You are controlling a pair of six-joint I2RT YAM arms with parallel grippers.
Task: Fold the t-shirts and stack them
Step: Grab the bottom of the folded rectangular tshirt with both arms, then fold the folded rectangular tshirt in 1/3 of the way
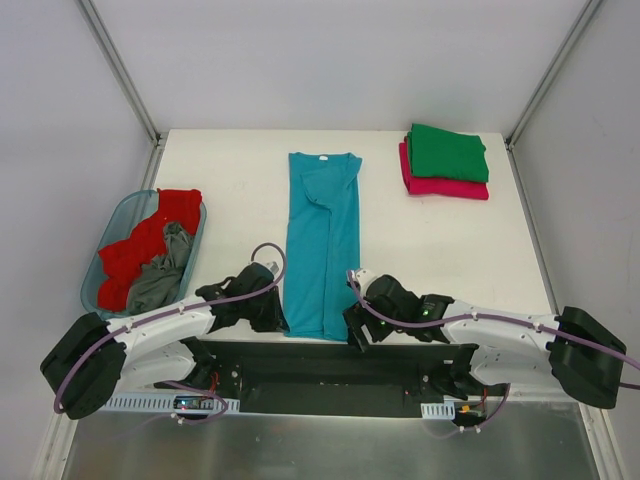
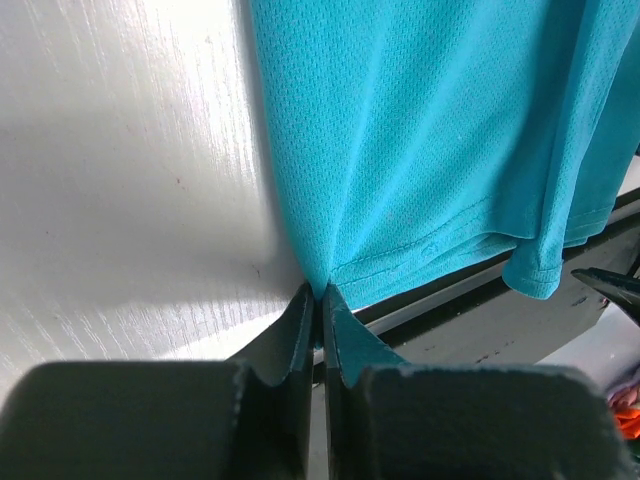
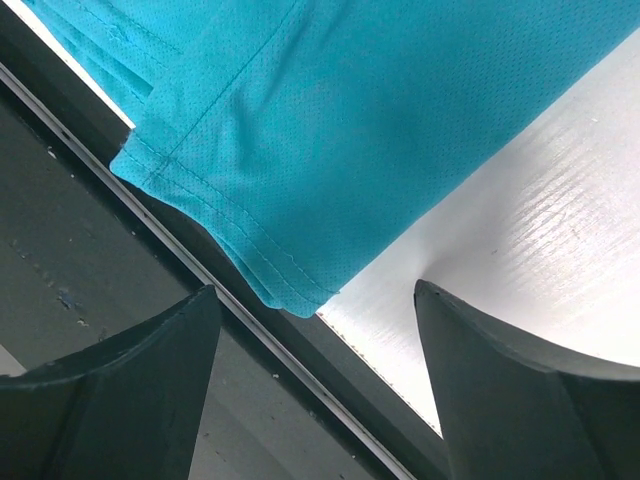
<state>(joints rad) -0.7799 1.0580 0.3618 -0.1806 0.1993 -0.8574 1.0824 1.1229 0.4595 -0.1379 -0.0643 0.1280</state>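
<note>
Teal t-shirt (image 1: 322, 245) folded lengthwise on the surface (image 1: 230, 170), near hem at the edge.
Left gripper (image 2: 320, 295) pinches the hem's left corner in its jaws; right gripper (image 3: 315, 290) holds its jaws wide around the right corner. Green t-shirt (image 1: 447, 152) lies stacked on pink-red t-shirt (image 1: 450, 187), beyond the teal one's right.

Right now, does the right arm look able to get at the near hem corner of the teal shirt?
Probably yes. The right gripper is open, and the hem corner of the teal shirt lies just ahead between its jaws, with nothing in the way. The left gripper is shut on the other corner.
</note>
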